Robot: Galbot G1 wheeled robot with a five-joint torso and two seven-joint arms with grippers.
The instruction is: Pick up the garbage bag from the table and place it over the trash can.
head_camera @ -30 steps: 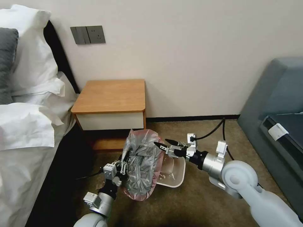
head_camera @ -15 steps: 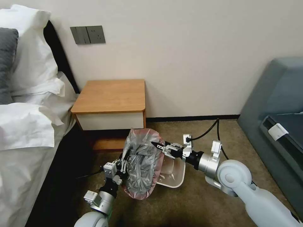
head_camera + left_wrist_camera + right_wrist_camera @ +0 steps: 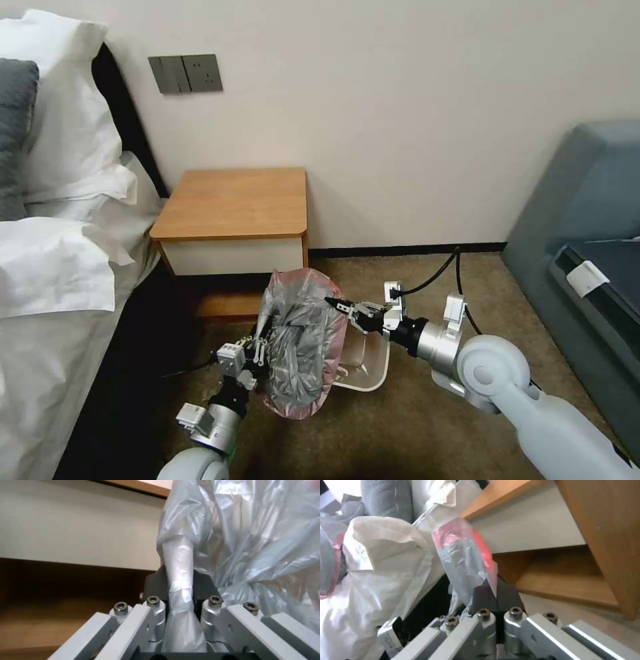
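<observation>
In the lower middle of the head view, my left pincer (image 3: pixel 257 347) is clamped on a twisted fold of the garbage bag (image 3: pixel 300 350); the left wrist view shows that rope of plastic (image 3: pixel 180 600) running between the closed fingers. My right pincer (image 3: pixel 340 308), right of centre, is pinched on the bag's pinkish-red rim, and the right wrist view shows the dark fingertips (image 3: pixel 495 596) meeting on the rim (image 3: pixel 466 555). The bag hangs stretched between the two pincers, off the worktop (image 3: pixel 233 203), covering the left part of the trash can (image 3: pixel 367 367) on the carpet. Over the last second the right arm has shifted a little sideways at the same height, and the bag hangs about where it was. I judge the mouth is now being lined up with the rim, though it is not yet hooked over; the bin's right side is still uncovered.
</observation>
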